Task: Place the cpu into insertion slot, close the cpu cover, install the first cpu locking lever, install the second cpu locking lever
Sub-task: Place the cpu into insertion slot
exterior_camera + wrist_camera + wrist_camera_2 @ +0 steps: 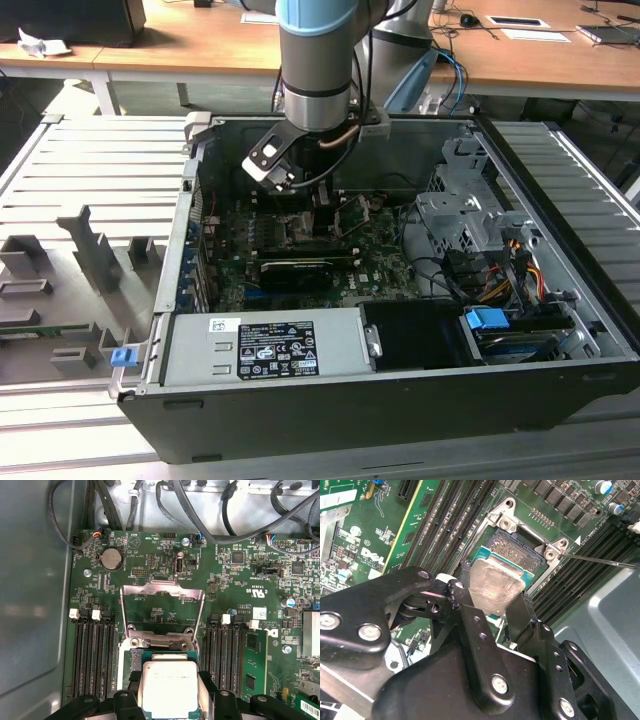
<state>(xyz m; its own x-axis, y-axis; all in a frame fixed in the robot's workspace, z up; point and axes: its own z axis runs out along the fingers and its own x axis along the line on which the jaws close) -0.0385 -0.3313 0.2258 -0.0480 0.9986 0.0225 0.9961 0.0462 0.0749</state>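
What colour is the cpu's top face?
Silver-grey metal; the cpu shows best in the first wrist view.

The exterior view looks down into the computer case from farther off; both wrist views face the insertion slot closely.

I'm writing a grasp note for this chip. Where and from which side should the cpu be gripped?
Probably by two opposite side edges, from above its metal top, as the gripper holds the cpu now. It is a flat square, so only the edges offer parallel faces, and the underside stays clear for the insertion slot.
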